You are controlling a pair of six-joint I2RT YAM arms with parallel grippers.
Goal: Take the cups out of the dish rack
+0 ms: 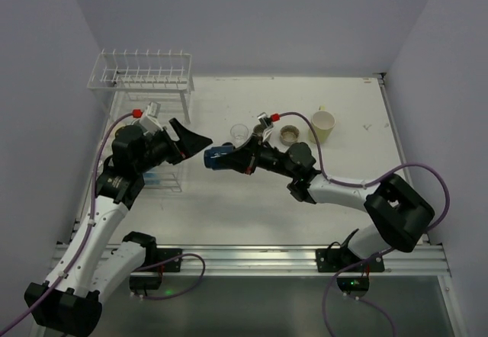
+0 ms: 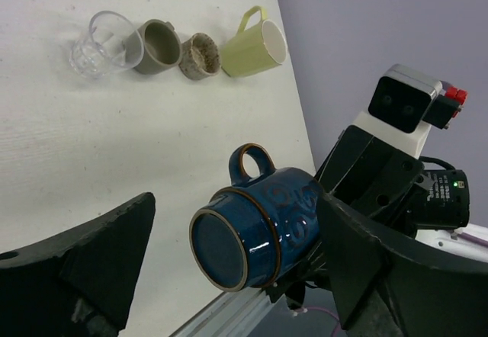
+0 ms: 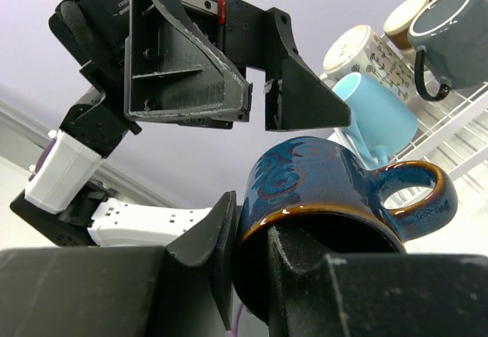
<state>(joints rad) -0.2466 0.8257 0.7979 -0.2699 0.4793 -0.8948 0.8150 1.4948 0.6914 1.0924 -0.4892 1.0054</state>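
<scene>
Blue mug [image 1: 219, 156] is over mid-bench [image 1: 229, 200], rim pinched by the right end effector [image 1: 230, 154], one finger inside. Left end effector [image 1: 194, 140] is spread open just beside its base. Clear glass [image 2: 103, 43] and yellow-green mug [image 2: 255, 47] stand behind it; dish rack [image 1: 141, 70] is far-left.

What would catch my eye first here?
A dark blue mug hangs on its side in mid-air, its rim pinched by the right gripper, the left gripper open just beside it. Beyond it, four cups line up on the table, from a clear glass to a yellow-green mug. The white wire dish rack sits at the far left.
</scene>
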